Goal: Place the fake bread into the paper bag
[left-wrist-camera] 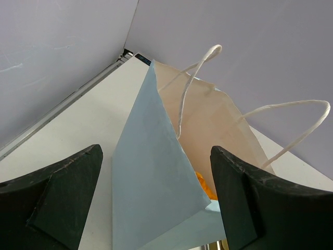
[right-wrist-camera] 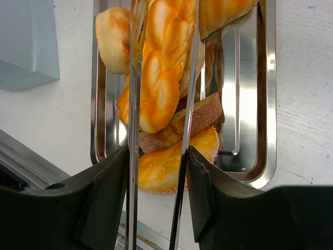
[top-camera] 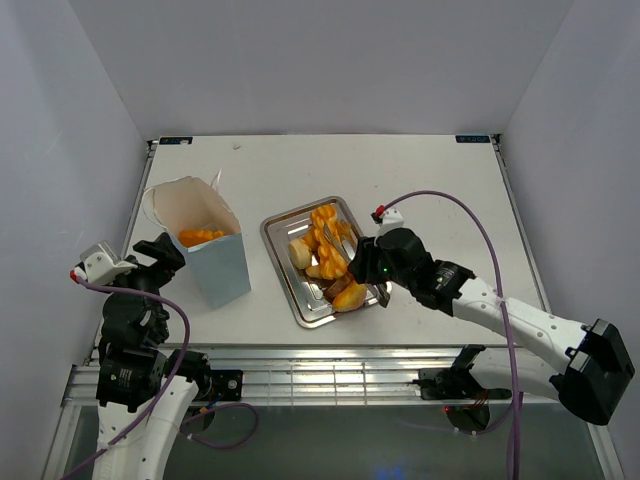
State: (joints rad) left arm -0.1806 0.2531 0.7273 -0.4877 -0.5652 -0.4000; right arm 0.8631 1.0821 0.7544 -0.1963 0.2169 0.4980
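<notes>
Fake bread, glossy orange-to-golden toy pastries: heaped in rectangular silver metal tray at centre of white table. Braided piece, round tan bun and crusty slice show among them. One orange piece lies inside boxy pale-blue paper bag, which stands upright, mouth open, at nine o'clock of tray and apart from it.
Right gripper, at tray's four o'clock: clamped on slim silver metal tongs, whose arms flank the braided piece.
Left gripper, at bag's eight o'clock: jaws wide, bag beyond them, nothing between them.
</notes>
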